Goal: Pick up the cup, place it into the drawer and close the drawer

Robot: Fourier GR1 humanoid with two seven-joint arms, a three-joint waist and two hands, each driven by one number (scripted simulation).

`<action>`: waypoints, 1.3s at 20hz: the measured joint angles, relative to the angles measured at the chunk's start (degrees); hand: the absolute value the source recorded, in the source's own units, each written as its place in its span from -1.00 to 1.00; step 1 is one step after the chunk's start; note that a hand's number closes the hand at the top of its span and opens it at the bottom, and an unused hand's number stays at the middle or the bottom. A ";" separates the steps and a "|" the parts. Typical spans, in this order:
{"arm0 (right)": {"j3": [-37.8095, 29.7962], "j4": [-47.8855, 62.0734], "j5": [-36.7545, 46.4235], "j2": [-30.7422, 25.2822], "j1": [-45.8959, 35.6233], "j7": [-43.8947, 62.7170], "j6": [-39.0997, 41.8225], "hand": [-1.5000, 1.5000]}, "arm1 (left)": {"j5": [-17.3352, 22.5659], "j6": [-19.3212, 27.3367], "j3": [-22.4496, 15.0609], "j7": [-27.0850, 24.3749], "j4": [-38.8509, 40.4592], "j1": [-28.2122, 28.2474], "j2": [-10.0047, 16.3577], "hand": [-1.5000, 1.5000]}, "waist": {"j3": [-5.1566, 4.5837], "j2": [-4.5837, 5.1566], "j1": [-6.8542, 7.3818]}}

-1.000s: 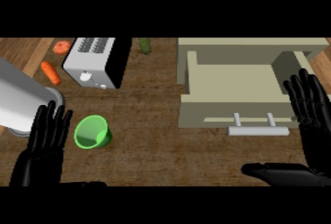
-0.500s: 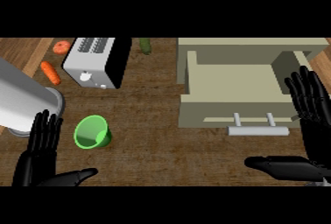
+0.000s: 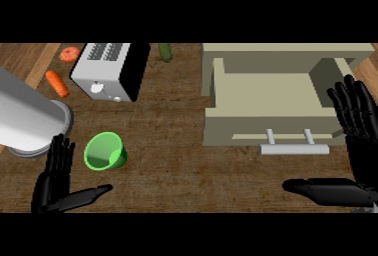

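**Head view, looking down on the counter.** Start at the fingers [image 3: 60,156] of the left hand [image 3: 52,186]. You see them straight and held together, pointing up the view, with the thumb [image 3: 90,193] spread out to the right and nothing held. The fingertips reach the lower rim of a large grey cylinder [image 3: 28,119] at the left edge; you cannot tell whether they touch it.

Just to the right of these fingers, and apart from them, the green cup [image 3: 105,151] stands on the wooden counter [image 3: 192,172], its open mouth turned towards you.

The fingers [image 3: 353,112] of the right hand [image 3: 362,167] are likewise straight and slightly fanned, with the thumb [image 3: 321,190] stretched leftward, and this hand also holds nothing. They overlap the right wall of the beige drawer [image 3: 266,92], which is pulled open. Its handle [image 3: 294,148] faces the lower edge of the view, well apart from the cup.

Farther out, note at the upper left a toaster [image 3: 111,70], a carrot [image 3: 57,83] beside it, a round orange-red item [image 3: 70,54] and a green vegetable [image 3: 165,52].
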 measured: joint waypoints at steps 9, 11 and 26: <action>0.12 1.44 1.18 1.05 -1.46 -0.11 -0.13 -1.00 | 1.10 -3.39 4.23 -12.50 20.65 -7.40 2.71 -1.00 | 0.01 0.02 0.00; 0.34 1.00 1.36 1.27 -0.65 -0.41 0.17 -1.00 | 0.96 -3.79 4.86 -15.77 26.23 -9.98 3.28 -1.00 | 0.00 0.01 -0.05; -1.23 1.43 0.00 0.88 -2.76 1.06 2.00 -1.00 | -0.32 -5.62 7.02 -33.16 54.91 -22.71 7.02 -1.00 | 0.18 0.03 -0.29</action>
